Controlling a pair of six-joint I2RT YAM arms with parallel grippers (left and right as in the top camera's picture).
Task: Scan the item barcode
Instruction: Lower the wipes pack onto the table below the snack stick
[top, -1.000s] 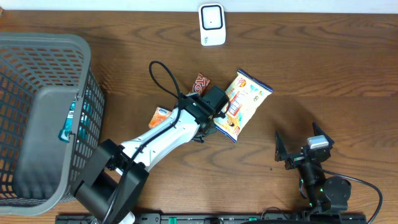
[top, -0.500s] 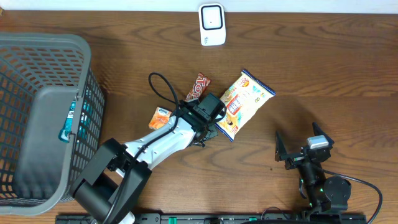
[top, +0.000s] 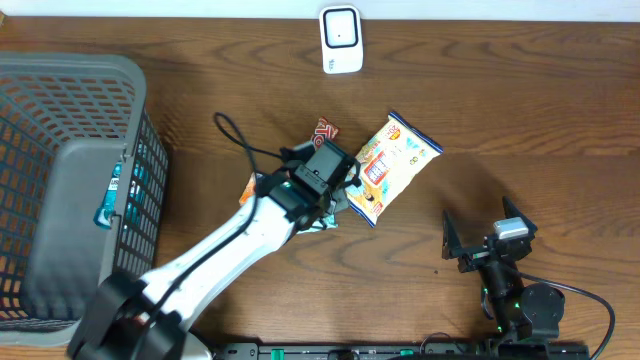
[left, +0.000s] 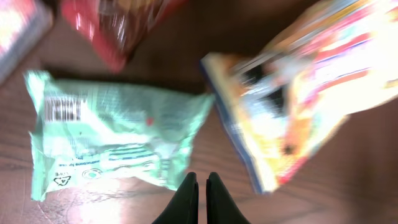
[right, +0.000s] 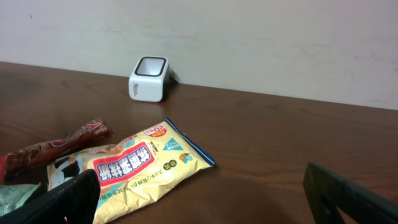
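A: Where do we see the green packet (left: 118, 140)?
B: Centre-left of our left wrist view, barcode up, beside the yellow snack bag (left: 311, 87). Our left gripper (left: 202, 182) is closed, empty; right gripper (top: 480, 230) gapes, holding nothing.

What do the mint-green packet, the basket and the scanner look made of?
Mint-green packet: likely thin plastic film, glossy, with crinkles and crimped ends. Basket: grey moulded plastic mesh, matte. Scanner: white hard plastic shell, smooth, with a dark window, probably glass or plastic.
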